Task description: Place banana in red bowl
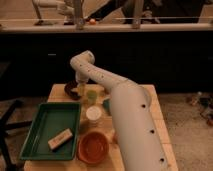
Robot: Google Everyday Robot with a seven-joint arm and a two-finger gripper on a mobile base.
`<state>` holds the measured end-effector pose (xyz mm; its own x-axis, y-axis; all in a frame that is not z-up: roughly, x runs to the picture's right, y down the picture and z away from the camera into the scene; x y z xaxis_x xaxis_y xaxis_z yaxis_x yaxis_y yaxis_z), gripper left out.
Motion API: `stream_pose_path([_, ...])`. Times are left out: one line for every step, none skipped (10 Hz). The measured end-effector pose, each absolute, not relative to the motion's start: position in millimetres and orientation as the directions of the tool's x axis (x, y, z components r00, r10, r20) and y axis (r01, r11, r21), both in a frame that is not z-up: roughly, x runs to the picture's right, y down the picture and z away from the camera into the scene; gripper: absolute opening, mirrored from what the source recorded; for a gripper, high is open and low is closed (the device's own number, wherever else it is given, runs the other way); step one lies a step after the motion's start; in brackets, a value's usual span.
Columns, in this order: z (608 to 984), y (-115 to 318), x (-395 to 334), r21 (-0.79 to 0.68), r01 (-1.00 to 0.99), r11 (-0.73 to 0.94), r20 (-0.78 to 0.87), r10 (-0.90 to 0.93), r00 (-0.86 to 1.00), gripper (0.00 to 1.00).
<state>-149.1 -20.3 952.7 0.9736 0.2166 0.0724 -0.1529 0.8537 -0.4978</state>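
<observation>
A green tray (pixel 47 122) sat on the near left of the wooden tabletop (pixel 156 110). A tan block (pixel 60 138) lay inside it, close to its near right corner. A small white cup (pixel 93 114) stood just right of the tray. Farther back was a little green cup (pixel 92 95). Left of that was a dark brown bowl (pixel 69 90). The gripper (pixel 81 90) was at that bowl's right edge.

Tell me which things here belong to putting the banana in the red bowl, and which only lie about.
For the job: red bowl, near the front edge; banana, apparently the pale yellow piece at the gripper; the gripper, by the dark brown bowl at the back.
Lying about: dark brown bowl; green tray with tan block; white cup; green cup.
</observation>
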Motion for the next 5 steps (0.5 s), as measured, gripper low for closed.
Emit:
stream_pose_path([952.3,-20.5,-149.0,-0.496,-0.152,0.855,0.074,0.216,0.974,0.67])
stream_pose_path([952.5,-20.3,-147.9,-0.495,-0.151,0.856,0.073,0.214,0.974,0.59])
stream_pose_path([952.2,-20.6,-146.9,-0.494,-0.153,0.856,0.072,0.215,0.974,0.5])
stream_pose_path([952.1,-19.9,-146.8,-0.494,-0.153,0.856,0.07,0.214,0.974,0.37])
stream_pose_path([951.6,-20.0,-147.9,-0.493,-0.152,0.857,0.071,0.213,0.974,0.28])
